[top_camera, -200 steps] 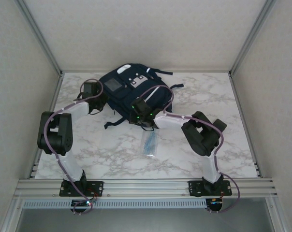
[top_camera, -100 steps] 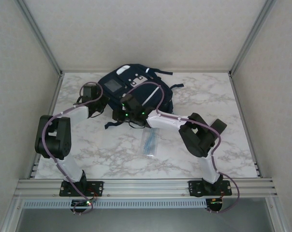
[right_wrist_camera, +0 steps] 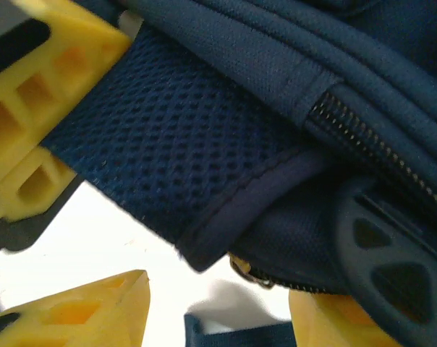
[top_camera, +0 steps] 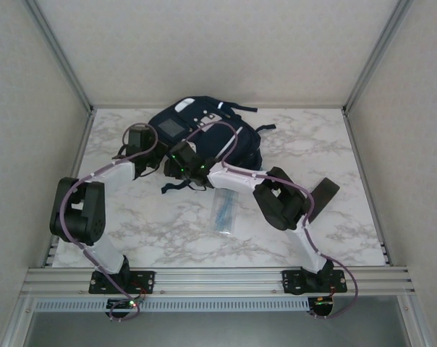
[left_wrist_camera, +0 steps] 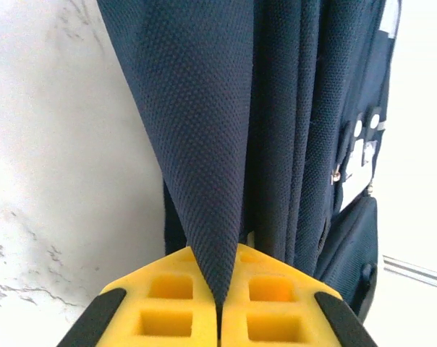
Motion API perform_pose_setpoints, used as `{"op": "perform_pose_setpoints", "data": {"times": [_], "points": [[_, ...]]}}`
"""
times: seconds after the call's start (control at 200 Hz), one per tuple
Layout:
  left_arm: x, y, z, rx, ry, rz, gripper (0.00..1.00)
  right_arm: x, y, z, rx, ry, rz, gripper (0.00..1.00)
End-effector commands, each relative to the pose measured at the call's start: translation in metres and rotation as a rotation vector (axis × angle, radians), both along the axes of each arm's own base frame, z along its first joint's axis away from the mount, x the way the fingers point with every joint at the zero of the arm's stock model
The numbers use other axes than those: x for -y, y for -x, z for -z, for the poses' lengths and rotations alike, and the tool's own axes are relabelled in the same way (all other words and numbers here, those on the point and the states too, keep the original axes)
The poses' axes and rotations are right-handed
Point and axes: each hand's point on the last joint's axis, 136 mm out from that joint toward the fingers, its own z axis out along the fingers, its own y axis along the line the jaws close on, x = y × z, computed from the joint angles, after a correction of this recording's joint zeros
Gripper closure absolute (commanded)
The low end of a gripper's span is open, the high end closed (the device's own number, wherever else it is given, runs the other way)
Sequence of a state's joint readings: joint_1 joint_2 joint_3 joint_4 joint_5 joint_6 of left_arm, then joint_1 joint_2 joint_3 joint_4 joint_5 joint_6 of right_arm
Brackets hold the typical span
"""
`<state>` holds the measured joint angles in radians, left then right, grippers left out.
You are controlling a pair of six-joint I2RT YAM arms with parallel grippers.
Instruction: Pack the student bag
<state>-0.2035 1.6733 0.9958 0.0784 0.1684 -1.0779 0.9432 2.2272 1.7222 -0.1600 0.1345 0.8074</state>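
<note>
subject: the student bag [top_camera: 204, 134] lies flat at the far middle of the counter [top_camera: 334, 217], grey patch and white tabs facing up, dark straps trailing off its near edge.

hold: the left claw [left_wrist_camera: 219, 303] is pressed together on a fold of the bag's navy fabric [left_wrist_camera: 204, 144], and the cloth rises taut from between the yellow pads [left_wrist_camera: 168, 296]. judged purpose: to lift that side and keep the bag from sliding while the other arm works at the opening.

second arm: the right claw [right_wrist_camera: 204, 318] is spread, its yellow fingers [right_wrist_camera: 81, 311] apart with nothing gripped between them. it sits hard against the bag's near edge, facing a padded mesh panel [right_wrist_camera: 168, 159], a zip line [right_wrist_camera: 363, 137] and a dark plastic fitting [right_wrist_camera: 385, 267]. judged purpose: positioned to take hold at the zip or the edge of the opening. whether the zip is open cannot be told.

outstanding item: a clear packet [top_camera: 223, 212] lies on the counter just near of the bag, apart from it and from both claws. judged unpacked, so the task is at an early stage.

surface: white marble-pattern counter, level and matt.

surroundings: pale textured walls [top_camera: 30, 144] on three sides, metal frame posts [top_camera: 59, 58] at the corners, and a metal rail [top_camera: 218, 278] along the near edge carrying both arm bases.
</note>
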Motion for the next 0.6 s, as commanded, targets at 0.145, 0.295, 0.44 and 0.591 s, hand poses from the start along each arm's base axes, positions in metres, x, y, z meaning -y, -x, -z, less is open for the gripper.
{"op": "perform_pose_setpoints", "data": {"times": [0.145, 0.295, 0.44, 0.591], "points": [[0.017, 0.015, -0.042, 0.079, 0.028, 0.054, 1.00, 0.054, -0.045, 0.006, 0.186, 0.305, 0.187, 0.43], [0.019, 0.017, -0.046, 0.085, 0.026, 0.060, 1.00, 0.058, -0.052, 0.008, 0.219, 0.358, 0.213, 0.41], [0.023, 0.019, -0.041, 0.071, 0.020, 0.073, 1.00, 0.055, -0.064, 0.010, 0.246, 0.404, 0.244, 0.40], [0.025, 0.020, -0.032, 0.055, 0.022, 0.075, 1.00, 0.056, -0.072, 0.010, 0.278, 0.409, 0.269, 0.69]]}}
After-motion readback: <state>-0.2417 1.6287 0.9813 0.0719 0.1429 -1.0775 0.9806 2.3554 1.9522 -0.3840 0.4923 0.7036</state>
